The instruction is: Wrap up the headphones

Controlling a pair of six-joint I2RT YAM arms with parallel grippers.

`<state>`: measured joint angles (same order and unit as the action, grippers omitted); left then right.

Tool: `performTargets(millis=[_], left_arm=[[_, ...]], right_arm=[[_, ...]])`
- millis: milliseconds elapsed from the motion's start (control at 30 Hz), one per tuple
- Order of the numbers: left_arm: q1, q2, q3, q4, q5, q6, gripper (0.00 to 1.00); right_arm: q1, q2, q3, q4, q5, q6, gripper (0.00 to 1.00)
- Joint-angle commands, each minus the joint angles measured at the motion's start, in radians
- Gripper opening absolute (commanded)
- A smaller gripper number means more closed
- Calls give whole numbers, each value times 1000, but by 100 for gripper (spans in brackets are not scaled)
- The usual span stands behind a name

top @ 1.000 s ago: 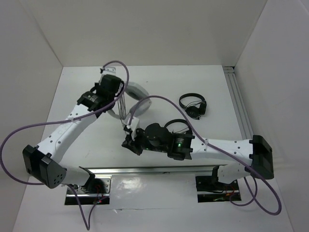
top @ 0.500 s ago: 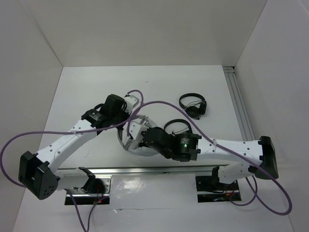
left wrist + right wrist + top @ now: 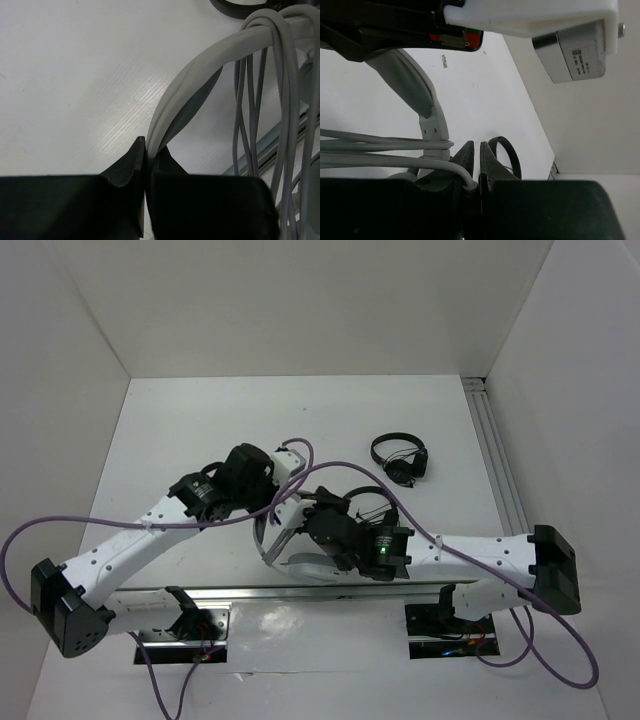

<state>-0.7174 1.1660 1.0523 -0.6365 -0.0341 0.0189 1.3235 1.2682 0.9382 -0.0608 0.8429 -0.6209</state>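
Observation:
The light grey headphones (image 3: pixel 310 566) are held over the table, between both arms. My left gripper (image 3: pixel 150 145) is shut on the thin edge of their wide headband (image 3: pixel 200 70). The grey cable (image 3: pixel 274 55) loops several times over the headband and hangs in strands. My right gripper (image 3: pixel 476 146) is shut on a strand of that cable (image 3: pixel 380 162), pinched deep between the jaws. The headband and its hinge (image 3: pixel 432 127) show just left of it. In the top view both grippers meet around the headphones (image 3: pixel 285 502), and the arms hide most of them.
A small black on-ear headphone (image 3: pixel 400 457) lies at the back right. A second black one (image 3: pixel 365 500) lies partly under my right arm and shows behind the right jaws (image 3: pixel 507 155). A metal rail (image 3: pixel 495 460) runs along the right edge. Purple arm cables (image 3: pixel 330 445) arc overhead.
Both arms have carried the headphones from the back left towards the front centre. The left gripper has swung right and nearer, and the right gripper has moved right and farther back with the cable.

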Motion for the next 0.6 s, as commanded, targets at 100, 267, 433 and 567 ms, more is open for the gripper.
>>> performTargets(millis=[100,267,433,567], left_arm=[[44,86,158,-210,74,61,0],[76,145,221,-210,85,61,0],[113,221,273,-230,146,81,0],[122,268,291,-230,139,81,0]], right_arm=[[-194,34,-15,144,116,36,19],[-260,45,14,111,21,98,37],[-297,56,14,98,-2,98,47],[-319,97,40,38,-45,98,52]])
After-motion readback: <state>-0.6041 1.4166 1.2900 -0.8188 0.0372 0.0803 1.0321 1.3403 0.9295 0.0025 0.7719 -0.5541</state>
